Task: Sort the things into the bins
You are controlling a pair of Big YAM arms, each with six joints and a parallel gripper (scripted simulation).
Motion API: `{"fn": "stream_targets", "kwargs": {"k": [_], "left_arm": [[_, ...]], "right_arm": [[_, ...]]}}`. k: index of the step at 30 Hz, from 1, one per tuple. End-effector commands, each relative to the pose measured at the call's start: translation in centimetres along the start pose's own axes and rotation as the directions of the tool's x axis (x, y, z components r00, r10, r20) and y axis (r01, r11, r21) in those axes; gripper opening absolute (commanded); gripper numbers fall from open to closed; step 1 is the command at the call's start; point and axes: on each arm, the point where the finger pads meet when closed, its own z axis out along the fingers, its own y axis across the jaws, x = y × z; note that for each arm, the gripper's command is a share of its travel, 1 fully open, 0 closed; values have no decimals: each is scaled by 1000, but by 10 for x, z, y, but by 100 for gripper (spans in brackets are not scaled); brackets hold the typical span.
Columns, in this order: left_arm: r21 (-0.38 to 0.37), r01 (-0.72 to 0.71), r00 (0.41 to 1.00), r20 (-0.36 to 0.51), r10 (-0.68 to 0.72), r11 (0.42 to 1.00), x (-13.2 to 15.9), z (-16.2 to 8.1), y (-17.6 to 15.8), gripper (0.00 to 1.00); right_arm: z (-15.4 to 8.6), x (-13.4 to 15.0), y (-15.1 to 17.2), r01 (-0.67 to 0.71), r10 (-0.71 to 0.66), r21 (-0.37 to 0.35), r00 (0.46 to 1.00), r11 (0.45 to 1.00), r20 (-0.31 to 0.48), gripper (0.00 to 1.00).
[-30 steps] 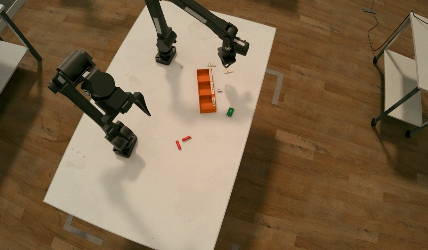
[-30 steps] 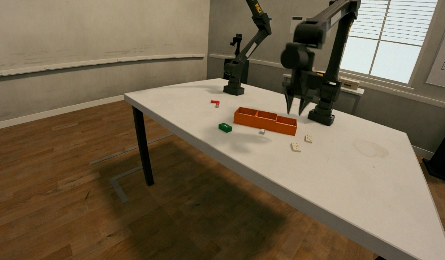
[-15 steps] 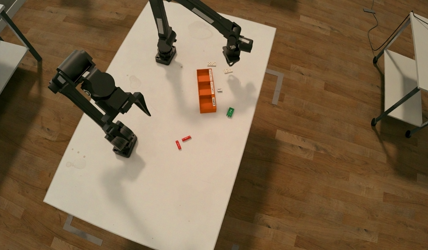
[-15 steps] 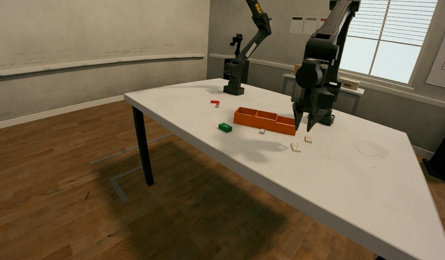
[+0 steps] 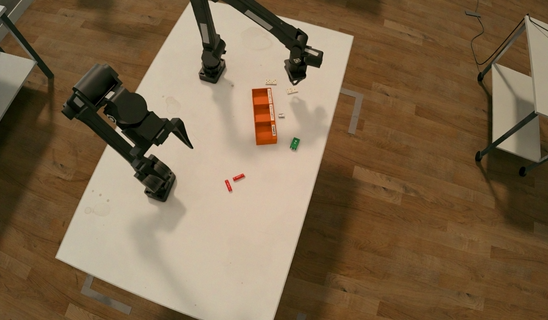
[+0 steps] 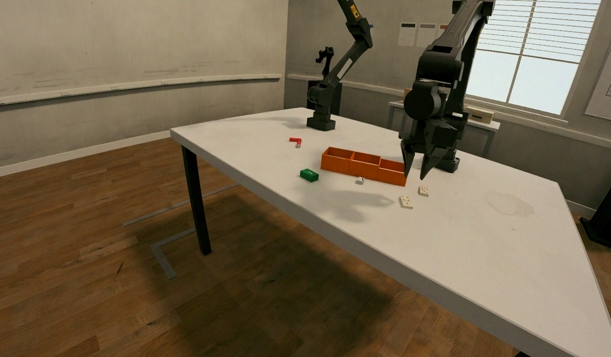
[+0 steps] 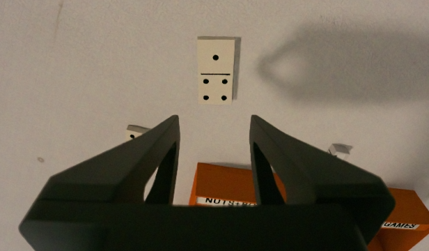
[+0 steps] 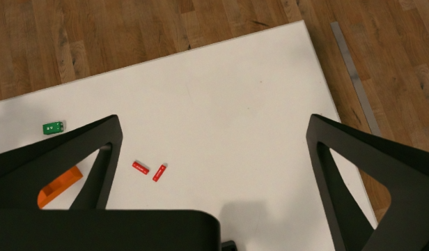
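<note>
Holds the left gripper (image 5: 295, 83) (image 6: 414, 178) (image 7: 214, 125) part-open and unloaded, domino (image 5: 292, 90) (image 6: 406, 202) (image 7: 215, 71) flat on the table at twelve o'clock in the left wrist view, likely for the games bin (image 5: 265, 141) (image 6: 334, 165) (image 7: 402, 206) at four, leaving the right gripper (image 5: 191, 147) (image 8: 214, 125) wide, aside.

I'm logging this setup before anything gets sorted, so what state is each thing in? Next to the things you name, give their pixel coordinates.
left tool (image 5: 295, 82) (image 6: 414, 177) (image 7: 215, 116): partly open, holding nothing
right tool (image 5: 191, 147) (image 8: 214, 125): wide open, holding nothing
orange bins (image 5: 266, 141) (image 6: 334, 165) (image 7: 221, 179) (image 8: 47, 199): upright, empty
domino tiles (image 5: 292, 90) (image 6: 406, 202) (image 7: 208, 66): flat, pips up
red cylinders (image 5: 238, 177) (image 6: 294, 140) (image 8: 141, 167): on their sides, outside the bins
green block (image 5: 294, 143) (image 6: 309, 174) (image 8: 52, 128): lying outside the bins
small white piece (image 5: 281, 115) (image 6: 360, 180) (image 7: 340, 149): outside the bins
</note>
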Motion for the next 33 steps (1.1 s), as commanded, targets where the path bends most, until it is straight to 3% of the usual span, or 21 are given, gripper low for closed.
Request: {"fn": "stream_targets", "kwargs": {"k": [1,10,11,19,33], "left_arm": [[17,-8,1000,26,8,1000,-9,-9,-7,39],[14,-20,1000,21,20,1000,0,-6,-2,39],[0,-19,1000,-1,19,1000,1,10,-1,39],[0,-15,1000,-1,15,1000,0,42,1,39],[0,-14,1000,-2,14,1000,-2,69,1,39]], "right_arm": [[-29,-18,3,16,-15,-7,995,1000,94,100],[-29,-18,3,16,-15,-7,995,1000,94,100],[-29,-18,3,16,-15,-7,995,1000,94,100],[-29,-18,3,16,-15,-7,995,1000,94,100],[-29,-18,3,16,-15,-7,995,1000,94,100]]}}
